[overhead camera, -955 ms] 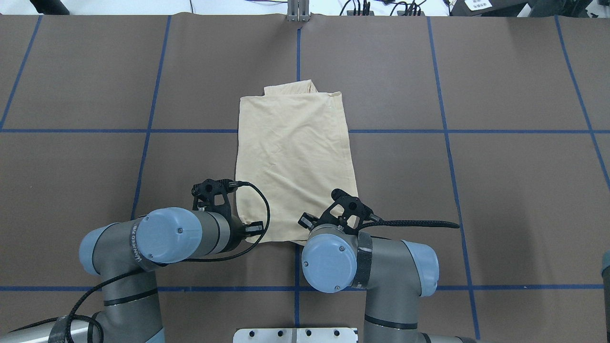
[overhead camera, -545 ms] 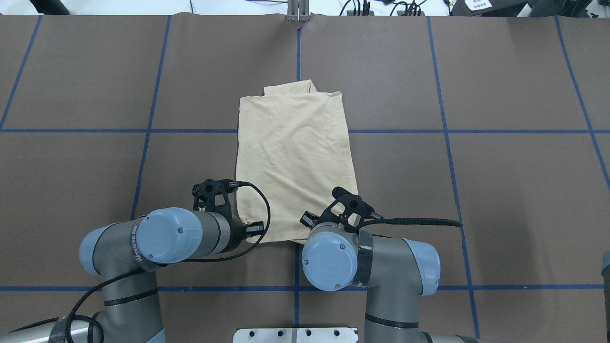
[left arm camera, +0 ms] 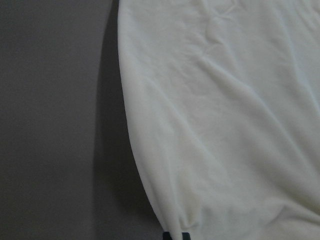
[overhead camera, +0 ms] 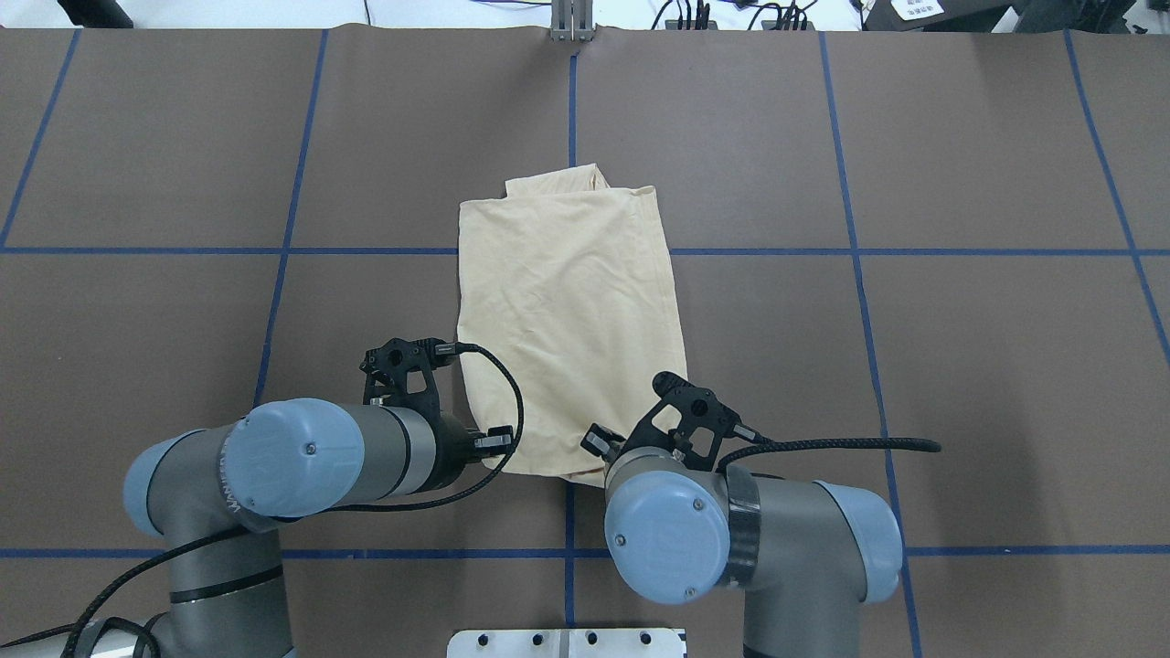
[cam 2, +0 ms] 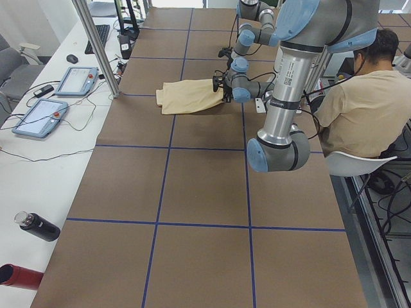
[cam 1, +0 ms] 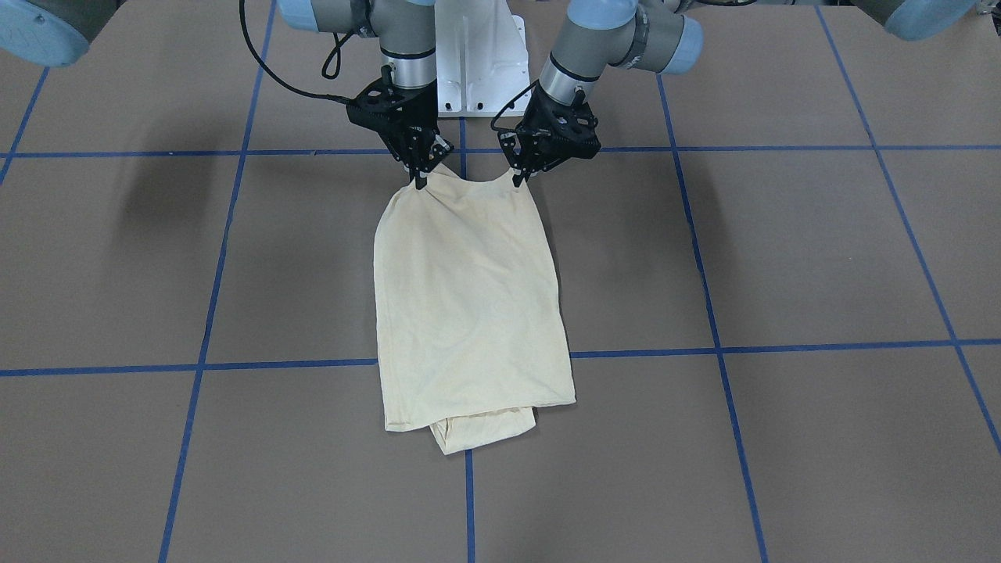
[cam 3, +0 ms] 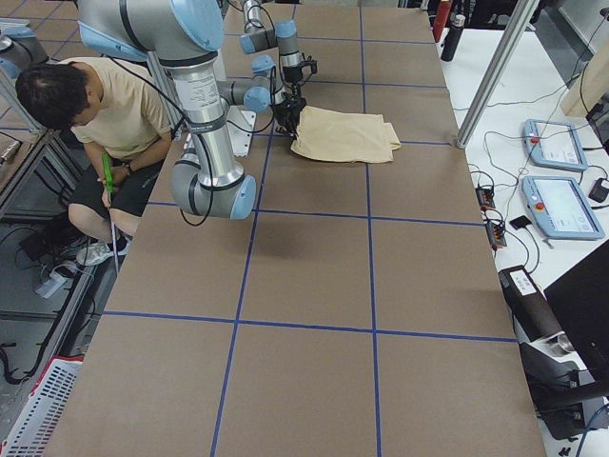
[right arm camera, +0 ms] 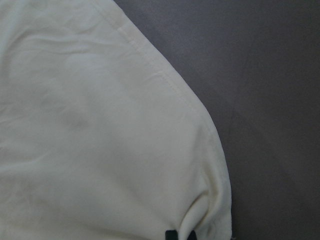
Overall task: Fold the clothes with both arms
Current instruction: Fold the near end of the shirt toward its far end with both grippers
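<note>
Left hand (cam 1: 518, 180): clenched on one near corner of the shirt (cam 1: 469, 297), cloth puckered at my fingertips.
Right hand (cam 1: 420, 184): clenched on the other near corner, which is raised a little.
Shirt place: mid-worktop (cam 1: 782, 258), just ahead of my base, its far part lying flat.
Risk: the thin knit may slip from one pinch. If I lift unevenly, the fold skews. If I drag rather than lift, the tucked flap (cam 1: 478, 430) at the far end may spill out.
Long axis: runs straight away from me, and the held edge is nearest.
Pointing: I cannot tell the neck end from the hem.
</note>
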Controlling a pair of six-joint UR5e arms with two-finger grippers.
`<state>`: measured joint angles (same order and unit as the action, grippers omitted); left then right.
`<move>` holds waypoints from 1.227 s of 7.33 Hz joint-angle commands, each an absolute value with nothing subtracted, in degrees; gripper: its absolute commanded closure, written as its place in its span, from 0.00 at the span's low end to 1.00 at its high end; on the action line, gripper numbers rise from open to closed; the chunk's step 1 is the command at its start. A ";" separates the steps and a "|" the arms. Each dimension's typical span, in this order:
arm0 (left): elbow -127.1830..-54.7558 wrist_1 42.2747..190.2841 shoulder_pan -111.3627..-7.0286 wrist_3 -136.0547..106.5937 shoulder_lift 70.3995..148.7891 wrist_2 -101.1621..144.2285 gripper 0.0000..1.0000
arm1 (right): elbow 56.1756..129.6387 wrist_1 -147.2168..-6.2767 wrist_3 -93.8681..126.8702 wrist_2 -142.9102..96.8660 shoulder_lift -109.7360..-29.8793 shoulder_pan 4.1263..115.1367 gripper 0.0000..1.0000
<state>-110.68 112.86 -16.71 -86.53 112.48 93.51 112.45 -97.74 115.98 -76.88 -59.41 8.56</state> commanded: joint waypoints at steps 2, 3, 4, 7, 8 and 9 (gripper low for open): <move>-125.46 107.54 -9.70 -90.25 108.38 93.52 1.00 | 130.38 -113.32 120.47 -71.82 -61.08 -4.18 1.00; -129.25 103.23 -9.15 -90.35 108.46 93.52 1.00 | 132.95 -116.34 120.76 -71.02 -61.00 -5.26 1.00; -128.94 102.49 -9.05 -90.35 108.81 93.60 1.00 | 132.20 -116.37 120.15 -71.19 -61.08 -3.97 1.00; -122.89 102.48 -11.06 -89.47 111.26 93.52 1.00 | 128.15 -114.62 112.61 -73.64 -60.03 5.77 1.00; -122.61 102.48 -11.42 -89.47 111.44 93.52 1.00 | 127.54 -113.57 111.63 -75.57 -59.94 7.89 1.00; -122.61 102.48 -12.12 -89.47 111.53 93.52 1.00 | 126.05 -112.08 109.88 -76.02 -59.94 9.39 1.00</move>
